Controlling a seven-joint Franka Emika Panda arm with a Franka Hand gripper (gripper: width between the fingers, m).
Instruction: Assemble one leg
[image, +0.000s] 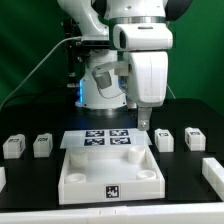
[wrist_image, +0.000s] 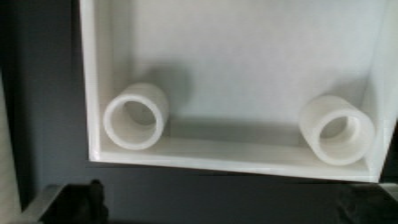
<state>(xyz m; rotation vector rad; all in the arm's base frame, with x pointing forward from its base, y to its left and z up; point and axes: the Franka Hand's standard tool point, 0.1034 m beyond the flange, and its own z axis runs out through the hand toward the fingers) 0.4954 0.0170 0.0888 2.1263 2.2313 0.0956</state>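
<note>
Several small white legs with black-and-white tags lie on the dark table. Two are at the exterior view's left (image: 13, 146) (image: 42, 145) and two at its right (image: 165, 140) (image: 194, 137). My gripper (image: 145, 123) points down over the middle of the right side of the large white square panel (image: 110, 176), just left of the nearest right-hand leg. In the wrist view the gripper (wrist_image: 222, 206) is open and empty, its dark fingertips (wrist_image: 75, 200) far apart. Below it lie the panel's rim (wrist_image: 214, 168) and two round corner sockets (wrist_image: 137, 115) (wrist_image: 338, 128). No leg shows in the wrist view.
The marker board (image: 108, 138) lies flat behind the panel. Further white parts sit at the exterior view's right edge (image: 213, 172) and left edge (image: 3, 178). The robot's base (image: 100, 85) stands behind the board.
</note>
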